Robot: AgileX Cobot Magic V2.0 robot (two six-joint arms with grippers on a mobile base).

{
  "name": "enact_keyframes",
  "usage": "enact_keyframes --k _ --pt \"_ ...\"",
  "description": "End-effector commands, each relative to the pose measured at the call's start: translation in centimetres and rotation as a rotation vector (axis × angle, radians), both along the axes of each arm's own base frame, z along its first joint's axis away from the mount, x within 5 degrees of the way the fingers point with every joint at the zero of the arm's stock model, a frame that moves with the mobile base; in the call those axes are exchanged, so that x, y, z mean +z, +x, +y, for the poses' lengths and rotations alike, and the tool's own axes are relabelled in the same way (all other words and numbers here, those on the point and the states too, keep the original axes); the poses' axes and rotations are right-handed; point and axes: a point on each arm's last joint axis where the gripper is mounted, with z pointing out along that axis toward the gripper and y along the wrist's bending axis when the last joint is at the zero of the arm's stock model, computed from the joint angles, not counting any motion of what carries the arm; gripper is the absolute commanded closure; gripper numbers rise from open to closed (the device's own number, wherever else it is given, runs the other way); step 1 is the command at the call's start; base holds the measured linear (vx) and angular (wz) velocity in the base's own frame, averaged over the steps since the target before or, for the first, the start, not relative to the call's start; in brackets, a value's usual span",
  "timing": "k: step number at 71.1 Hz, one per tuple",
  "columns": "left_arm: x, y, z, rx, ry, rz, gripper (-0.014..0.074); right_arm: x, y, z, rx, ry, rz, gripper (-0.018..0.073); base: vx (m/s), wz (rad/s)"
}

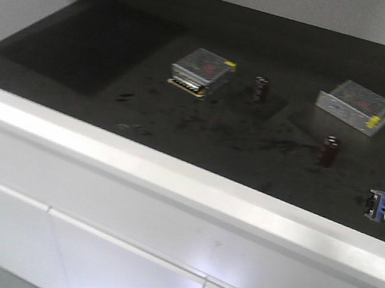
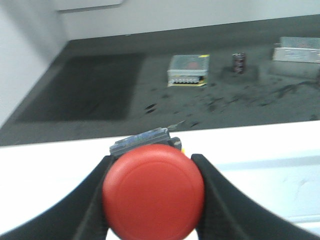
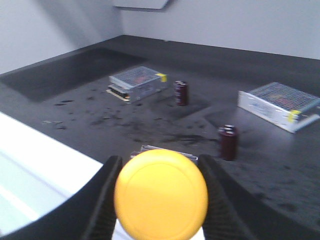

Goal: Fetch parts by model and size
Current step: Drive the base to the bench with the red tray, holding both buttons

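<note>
Clenched left hand around red round-capped plastic push-button switch, near white front ledge; clenched right hand around yellow round-capped switch, at edge of black matte surface. Looked like fetching step, both parts grasped. Called next for steady carry to drop-off, unseen.

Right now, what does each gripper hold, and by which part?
Left gripper: the red-capped switch. Right gripper: the yellow-capped switch. Each is flanked on both sides; the contact is hidden behind its cap.
</note>
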Motion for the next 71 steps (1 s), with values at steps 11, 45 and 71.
enact_keyframes --k 11,45,71 --pt "1.54 0.09 -0.15 -0.013 -0.034 -0.094 0.0603 1.78 0.07 -0.01 -0.002 0.025 -0.112 0.0569 -0.13 0.54" --pt "1.54 0.09 -0.15 -0.013 -0.034 -0.094 0.0603 1.78 0.07 -0.01 -0.002 0.025 -0.112 0.0569 -0.12 0.67" --pt "1.54 0.09 -0.15 -0.013 -0.034 -0.094 0.0603 1.78 0.07 -0.01 -0.002 0.025 -0.112 0.0569 -0.04 0.62"
